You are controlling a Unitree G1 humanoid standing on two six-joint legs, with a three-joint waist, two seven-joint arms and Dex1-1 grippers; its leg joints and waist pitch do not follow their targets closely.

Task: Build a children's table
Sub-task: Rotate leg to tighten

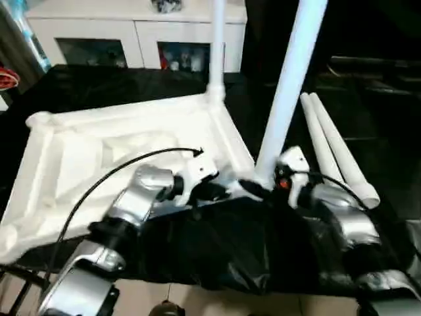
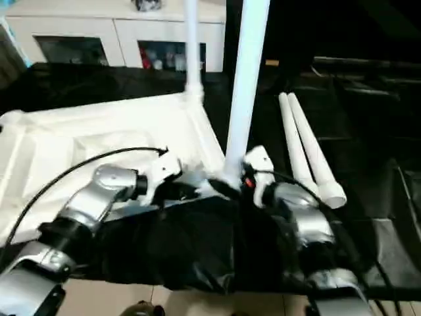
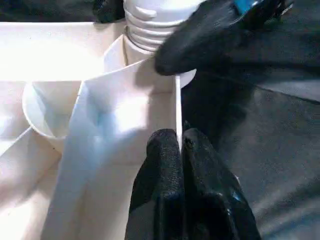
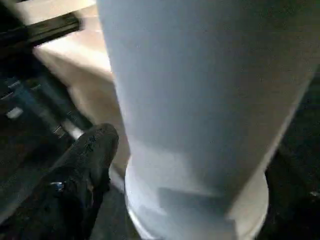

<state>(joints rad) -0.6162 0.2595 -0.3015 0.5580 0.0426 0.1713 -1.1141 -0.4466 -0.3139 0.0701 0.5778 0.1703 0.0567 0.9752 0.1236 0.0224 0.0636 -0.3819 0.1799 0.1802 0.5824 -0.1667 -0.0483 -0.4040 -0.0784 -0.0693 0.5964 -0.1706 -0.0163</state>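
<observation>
Right wrist view: leg (image 4: 200, 100) cropped.

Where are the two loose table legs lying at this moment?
In the left eye view, the two loose legs lie side by side on the dark surface, right of the upturned tabletop and beyond the right claw.

Top (image 1: 118, 141): lying upside down on the left of the bench (image 1: 217, 257).
Far leg (image 1: 216, 39): standing in the top's far right corner.
Near leg (image 1: 289, 85): standing at its near right corner.
Spare legs (image 1: 335, 148): lying side by side, right of the top.
Cabinet (image 1: 131, 29): standing behind the bench.
</observation>
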